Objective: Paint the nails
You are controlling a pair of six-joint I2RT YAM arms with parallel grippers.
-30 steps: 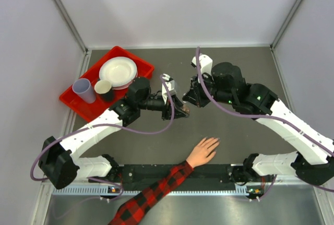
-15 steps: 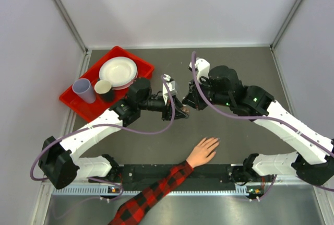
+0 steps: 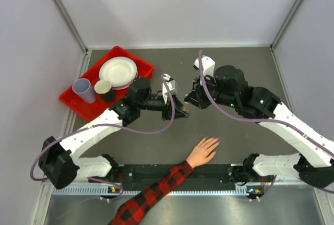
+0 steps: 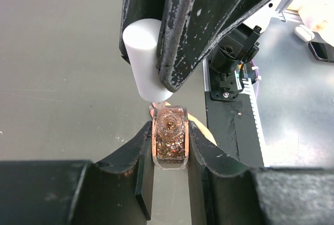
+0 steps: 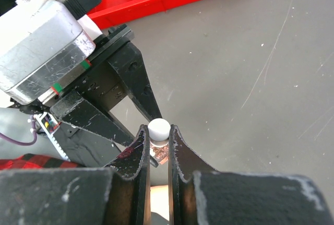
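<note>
Lying at 6 o'clock on the dark surface (image 3: pixel 245 68), the nails (image 3: pixel 214 141) are tiny pale tips on the spread fingers of a peach-coloured hand (image 3: pixel 202 153). They are too small in the overhead view for me to make out any detail on them. The fingers point toward 1 o'clock. A red-and-black plaid sleeve (image 3: pixel 156 191) runs back from the wrist toward 7 o'clock, crossing the black rail between my two bases.

Both my tools meet tip to tip near the middle of the surface, at about 11 o'clock from the hand. They are well apart from the nails and touch none of them.

My left tool (image 4: pixel 170 126) is pinching a bottle (image 4: pixel 169 149), a small clear glass one filled with coppery, glittery polish, gripped on its two flat sides with its round neck facing up toward the wrist camera. My right tool (image 5: pixel 158 133) is pressed onto a white cap (image 5: pixel 158 129), a plain cylinder clamped between its fingertips. The cap hangs slightly tilted just above the neck of the bottle. Whether its lower end touches the neck I cannot tell.

Farther out, at 10 o'clock on the surface, a red tray (image 3: pixel 142 66) sits at an angle. It carries a stack of white plates (image 3: pixel 118 71), a purple cup and a dark cup (image 3: pixel 109 96) with a cream inside just beside it.
</note>
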